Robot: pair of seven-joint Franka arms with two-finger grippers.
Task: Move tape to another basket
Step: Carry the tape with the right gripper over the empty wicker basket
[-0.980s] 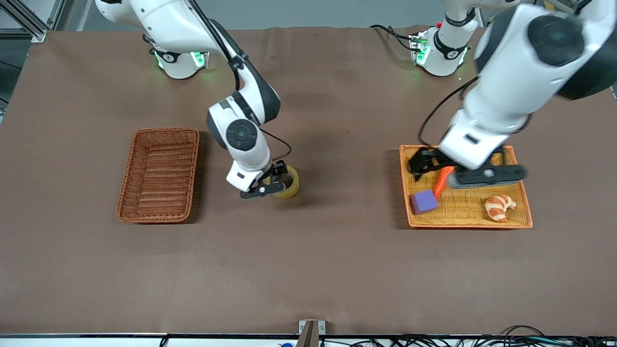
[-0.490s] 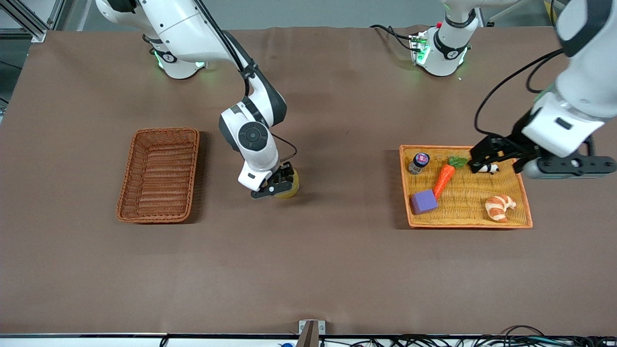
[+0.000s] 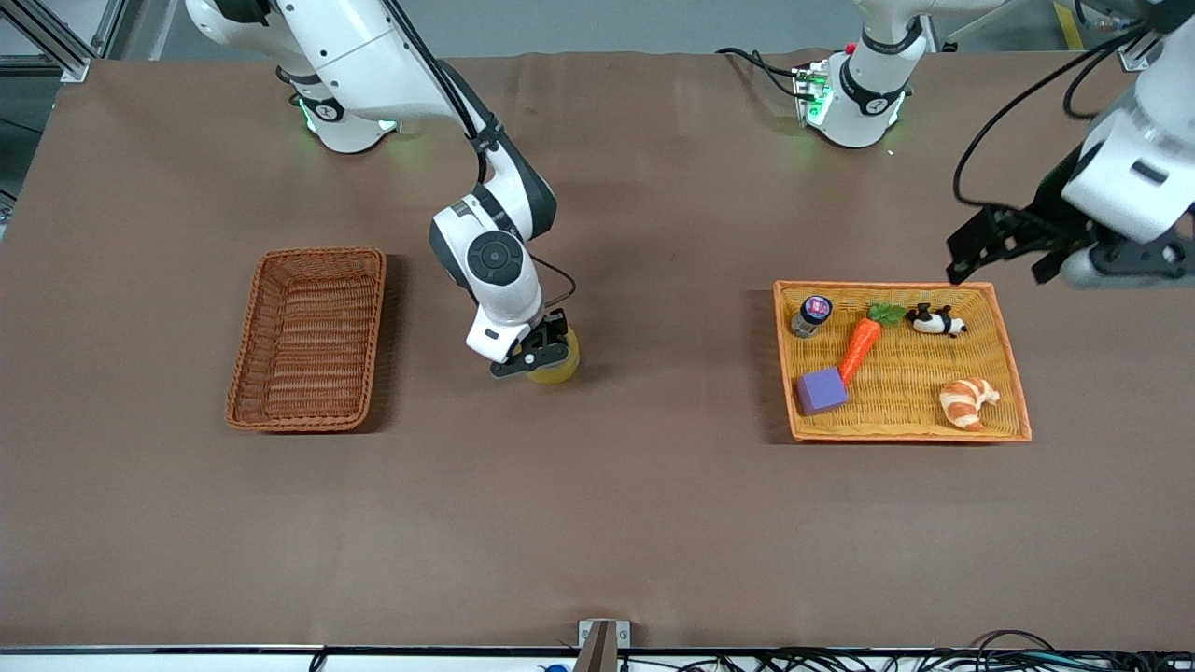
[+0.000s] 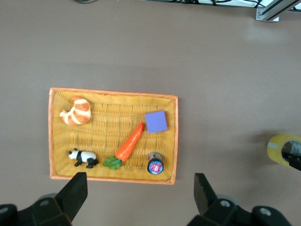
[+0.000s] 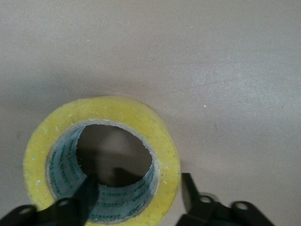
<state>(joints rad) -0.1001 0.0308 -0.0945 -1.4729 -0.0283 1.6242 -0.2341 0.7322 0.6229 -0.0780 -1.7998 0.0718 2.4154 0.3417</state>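
The tape [image 3: 558,362] lay flat on the brown surface [image 3: 653,504] a little short of the middle of the front view, its hole facing up. It sat between the two woven containers and closer to the reddish-brown basket [image 3: 245,345] at the right arm's end. It was in neither one.

The right pincer [image 3: 534,358] was down at the roll. In the right wrist view its two fingers straddled one side of the ring: one finger [image 5: 88,190] reached into the hole and the other stood just outside the yellow wall [image 5: 171,160]. The inner finger showed a gap to that wall, so the pincer was partly open around the tape and not yet pinching it. The roll rested on the surface.

The basket stood empty, its long axis running up and down the front view, at about the same height in the frame as the tape. Judging from this, the carry would be a short sideways move toward the right arm's end, and the right arm was plainly the nearer one.

The left pincer [image 3: 1013,250] waited high in the frame above the upper rim of the yellow-orange tray [image 3: 901,435], spread wide and empty.
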